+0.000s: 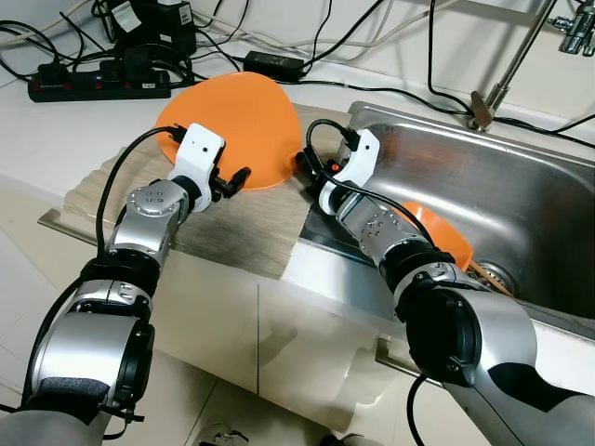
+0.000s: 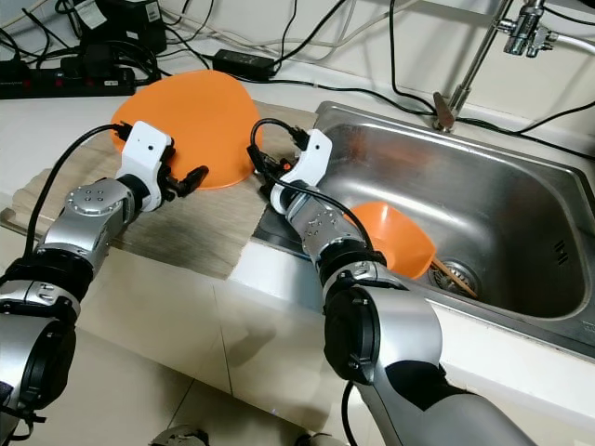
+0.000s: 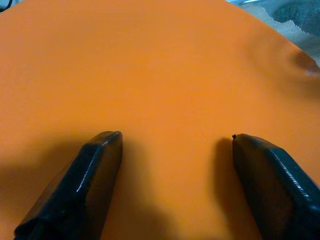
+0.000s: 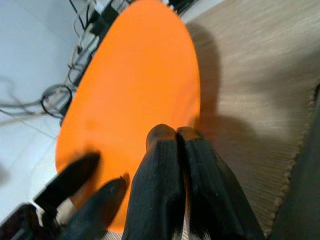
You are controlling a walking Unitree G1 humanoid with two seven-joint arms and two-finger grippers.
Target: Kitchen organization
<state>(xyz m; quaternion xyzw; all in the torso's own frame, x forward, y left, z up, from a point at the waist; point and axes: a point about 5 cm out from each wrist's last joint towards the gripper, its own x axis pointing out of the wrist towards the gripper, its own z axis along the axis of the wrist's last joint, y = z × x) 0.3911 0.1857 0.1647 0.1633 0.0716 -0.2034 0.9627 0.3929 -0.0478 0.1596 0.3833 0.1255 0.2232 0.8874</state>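
STEP: you look to be positioning the orange plate on the mat on the desk | left gripper fingers apart over it | right gripper fingers together at its rim | NEXT: probably a firm hold before lifting; orange bowl waits in the sink.

A large, flat orange plate rests on a woven grey mat on the counter, at ten o'clock from the sink. A smaller orange bowl sits tilted inside the steel sink, at about four o'clock from the plate.

head views overlook counter; both wrist views closely face orange plate.
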